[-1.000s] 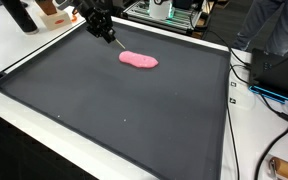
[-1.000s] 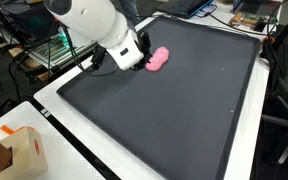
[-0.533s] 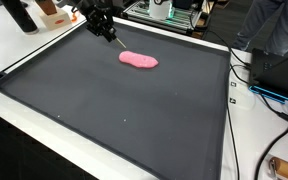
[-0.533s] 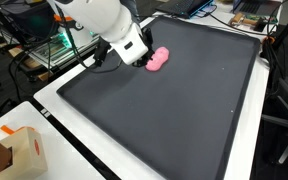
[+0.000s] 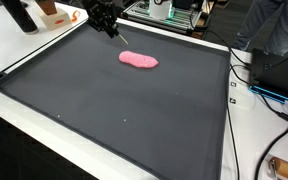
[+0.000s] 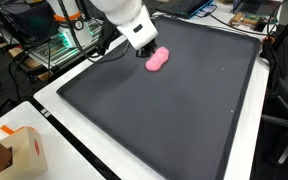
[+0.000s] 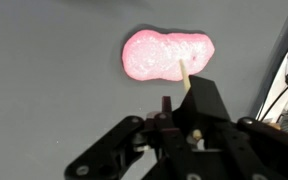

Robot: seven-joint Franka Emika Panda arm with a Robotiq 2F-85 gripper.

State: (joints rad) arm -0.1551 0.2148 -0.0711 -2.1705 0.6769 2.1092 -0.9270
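**A:** What do we see, biggest thing first?

**B:** We see a white table [image 5: 24,55] carrying a broad black mat [image 5: 114,120] with a raised rim. In both exterior views the mat takes up most of the picture. The white arm [image 6: 114,8] comes in over its far left corner.

**A:** And the gripper [image 5: 116,35]?

**B:** We read it as closed on a thin wooden stick. In the wrist view the black gripper [image 7: 179,115] fingers fill the bottom of the frame, with the stick held between them and pointing up toward the pink lump. It hangs above the mat, just beyond the far left end of the pink lump [image 5: 138,60], and we see no contact between them.

**A:** Where does the lump lie?

**B:** It lies flat on the far part of the mat, left of the middle, well clear of the near rim. In the wrist view the pink lump [image 7: 167,53] shows two rounded lobes and a slight waist.

**A:** How do we expect it to handle?

**B:** We judge it light and soft, like putty or dough, so it may squash or sag, and perhaps cling to the pads. We would take it across the waist, fingers low to the mat, with a gentle squeeze.
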